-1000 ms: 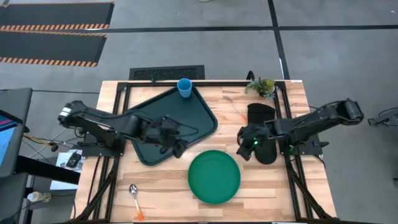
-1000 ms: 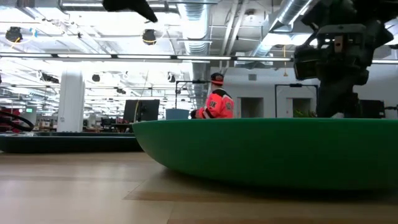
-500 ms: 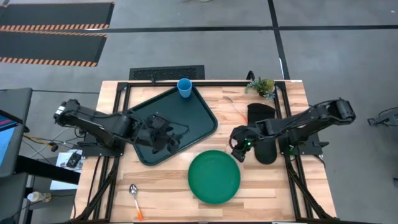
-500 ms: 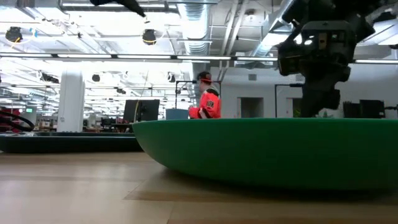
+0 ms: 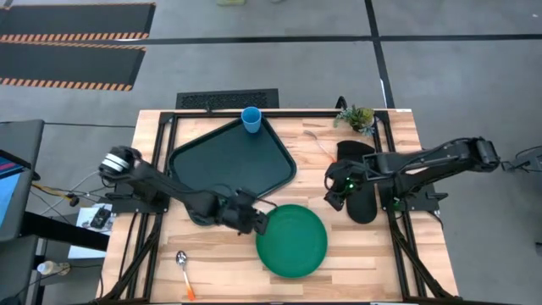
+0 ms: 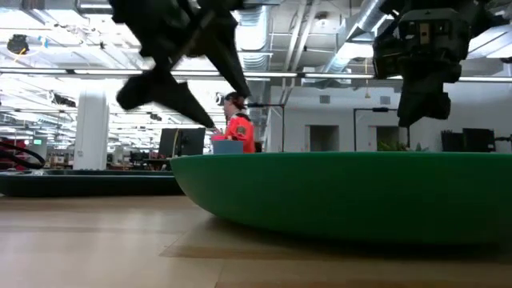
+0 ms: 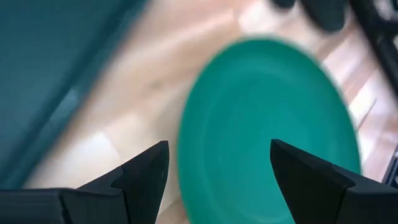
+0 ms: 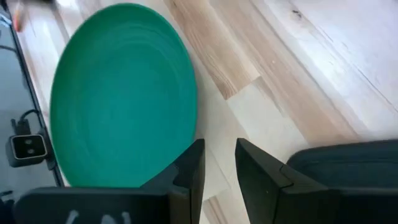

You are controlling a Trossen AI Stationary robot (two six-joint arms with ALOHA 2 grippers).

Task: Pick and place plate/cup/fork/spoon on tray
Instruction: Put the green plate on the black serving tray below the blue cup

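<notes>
The green plate (image 5: 292, 240) lies flat on the wooden table, near the front middle. The dark tray (image 5: 229, 169) lies at the far left, with the light-blue cup (image 5: 251, 119) standing upright at its far corner. The spoon (image 5: 183, 267) lies at the front left. The fork (image 5: 320, 146) lies at the far right. My left gripper (image 5: 254, 222) is open above the plate's left rim (image 7: 186, 143), and its fingers are not yet around that rim. My right gripper (image 5: 334, 196) hovers right of the plate (image 8: 124, 93), empty, with a narrow gap between its fingers.
A black oven mitt (image 5: 357, 182) lies under and beside my right arm. A small potted plant (image 5: 356, 117) stands at the far right corner. A person in an orange jacket (image 6: 238, 128) is in the room behind the table. Bare wood (image 5: 220, 263) shows between the spoon and the plate.
My left gripper has left the tray and gone toward the table's near edge and right, down toward the plate's left rim. My right gripper went a little toward the plate, then back right. The person behind has walked left.
</notes>
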